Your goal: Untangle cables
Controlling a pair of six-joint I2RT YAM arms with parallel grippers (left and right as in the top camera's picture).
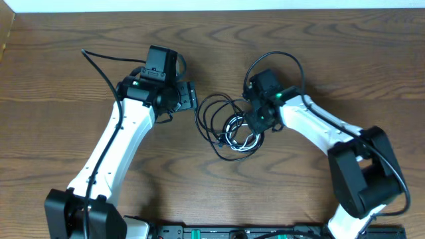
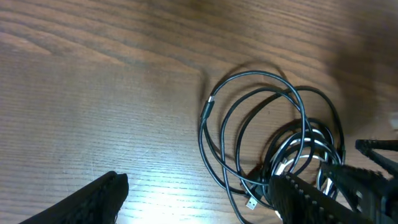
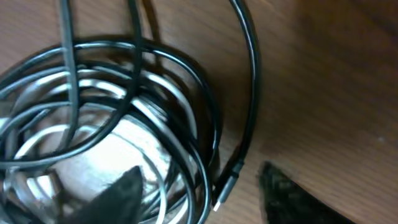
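The cables lie as a tangle of black loops with a white cord coiled in its lower right part, in the middle of the wooden table. My left gripper hovers just left of the tangle. In its wrist view the left gripper is open, with the cable loops and a small silver plug beside its right finger. My right gripper is over the tangle's right side. Seen from its wrist, the right gripper is open astride several strands and a black plug.
Thick black arm wires arc over the table behind each wrist. The table's far edge runs along the top, and the arm bases stand at the near edge. Bare wood spreads left of the left arm.
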